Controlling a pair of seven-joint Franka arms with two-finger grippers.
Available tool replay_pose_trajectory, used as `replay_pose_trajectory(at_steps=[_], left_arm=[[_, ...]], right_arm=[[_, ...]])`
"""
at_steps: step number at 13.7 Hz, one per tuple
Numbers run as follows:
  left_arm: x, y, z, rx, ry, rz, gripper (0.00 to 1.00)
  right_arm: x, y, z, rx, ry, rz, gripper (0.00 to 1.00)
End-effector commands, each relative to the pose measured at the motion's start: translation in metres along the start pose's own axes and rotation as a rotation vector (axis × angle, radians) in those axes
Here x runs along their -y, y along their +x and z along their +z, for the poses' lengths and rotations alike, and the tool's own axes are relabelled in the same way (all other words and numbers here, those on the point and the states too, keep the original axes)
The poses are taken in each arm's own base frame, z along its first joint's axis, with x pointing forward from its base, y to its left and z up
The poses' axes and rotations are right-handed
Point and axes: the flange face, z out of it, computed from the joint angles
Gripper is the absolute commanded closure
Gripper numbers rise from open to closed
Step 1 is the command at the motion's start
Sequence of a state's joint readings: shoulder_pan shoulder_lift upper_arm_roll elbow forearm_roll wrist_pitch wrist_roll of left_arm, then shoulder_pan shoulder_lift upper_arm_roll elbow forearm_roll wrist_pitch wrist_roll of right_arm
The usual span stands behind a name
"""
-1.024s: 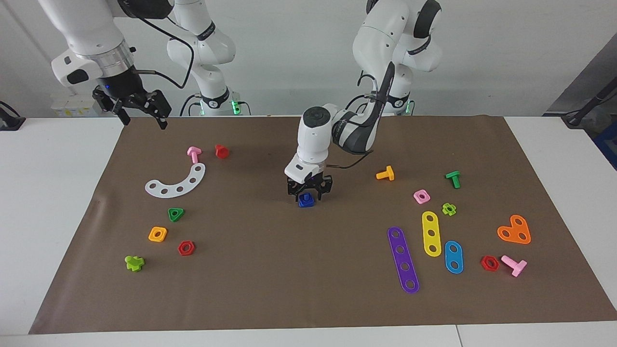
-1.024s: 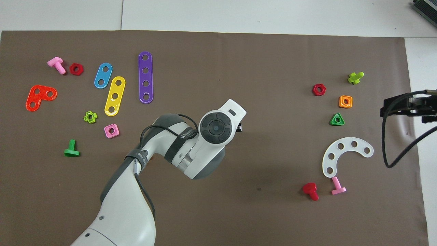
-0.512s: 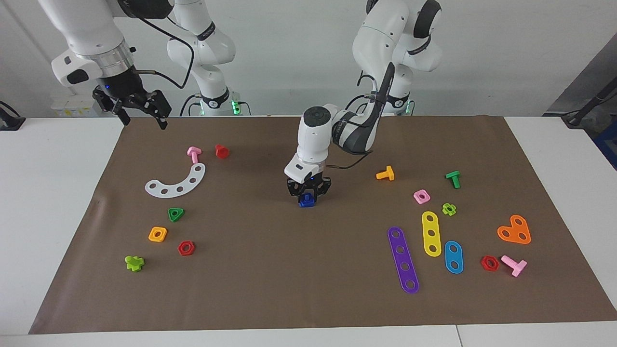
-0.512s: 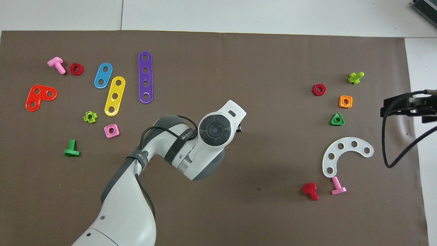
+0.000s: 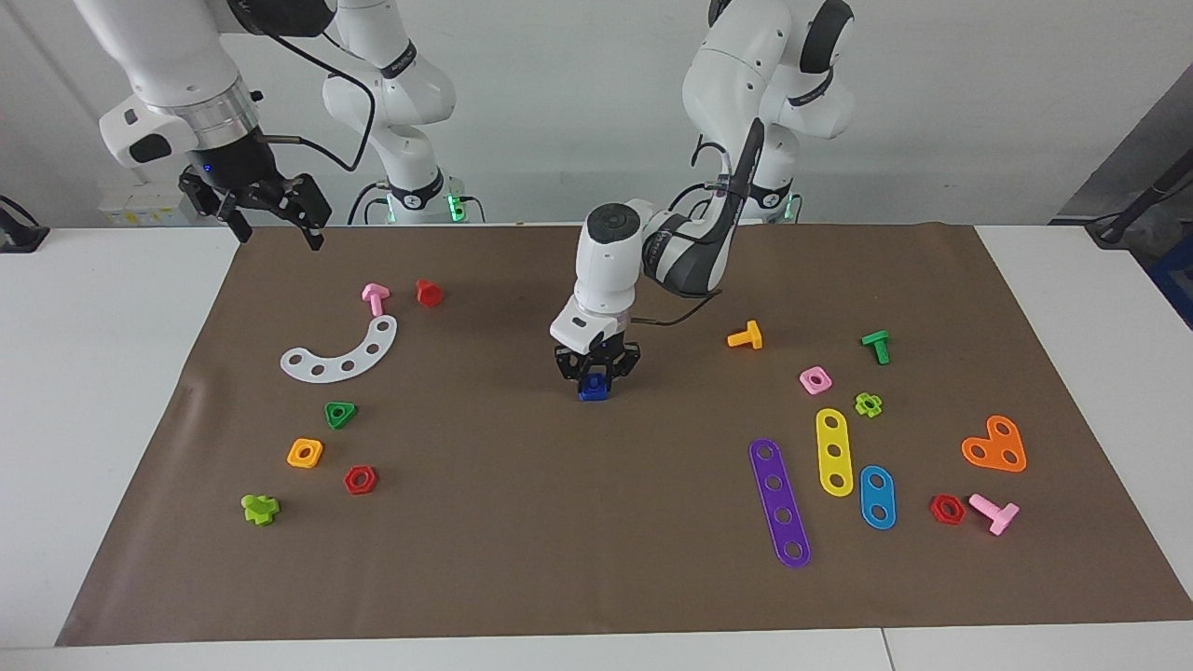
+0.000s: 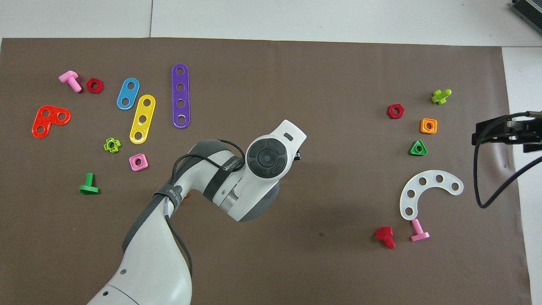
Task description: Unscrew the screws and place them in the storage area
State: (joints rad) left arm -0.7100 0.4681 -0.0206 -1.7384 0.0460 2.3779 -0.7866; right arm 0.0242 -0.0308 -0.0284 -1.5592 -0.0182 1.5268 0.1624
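At mid-mat, the left gripper (image 5: pixel 594 377) stands clamped on a dark-blue piece (image 5: pixel 592 390) resting on the brown paper mat (image 5: pixel 522 522). The white curved strip (image 5: pixel 341 352) marks the storage area toward the right arm's end, where the right gripper (image 5: pixel 270 212) waits raised, fingers spread.

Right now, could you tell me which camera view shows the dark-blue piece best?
The facing view: the dark-blue piece sits on the mat under the left gripper, shut on it. In the overhead view the arm hides it.
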Motion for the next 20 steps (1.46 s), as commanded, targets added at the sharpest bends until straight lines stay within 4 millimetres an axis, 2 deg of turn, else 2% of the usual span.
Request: replay_pose_trajectory(at_steps=[1,6,7,9,13,18,20], left_arm=[[-0.001,-0.002,-0.019,-0.008,0.022,-0.010,0.80],[0.008,0.000,-0.067,-0.008,0.032,-0.019,0.79],[0.014,0.001,-0.079,-0.004,0.039,-0.018,0.78],[0.032,0.004,-0.088,0.003,0.055,-0.031,0.77],[0.094,0.022,-0.073,0.024,0.083,0.026,0.77],[0.186,0.038,-0.036,-0.055,0.047,0.094,0.77],[0.220,0.047,-0.031,-0.057,0.058,0.142,0.76]], right_arm=[[-0.001,-0.005,-0.002,0.006,0.007,-0.024,0.00],[-0.001,-0.005,-0.002,0.006,0.007,-0.024,0.00],[-0.001,-0.005,-0.002,0.006,0.007,-0.024,0.00],[-0.001,-0.005,-0.002,0.006,0.007,-0.024,0.00],[-0.001,-0.005,-0.002,0.006,0.007,-0.024,0.00],[-0.001,-0.005,-0.002,0.006,0.007,-0.024,0.00],[0.000,-0.007,-0.002,0.015,0.007,-0.029,0.00]])
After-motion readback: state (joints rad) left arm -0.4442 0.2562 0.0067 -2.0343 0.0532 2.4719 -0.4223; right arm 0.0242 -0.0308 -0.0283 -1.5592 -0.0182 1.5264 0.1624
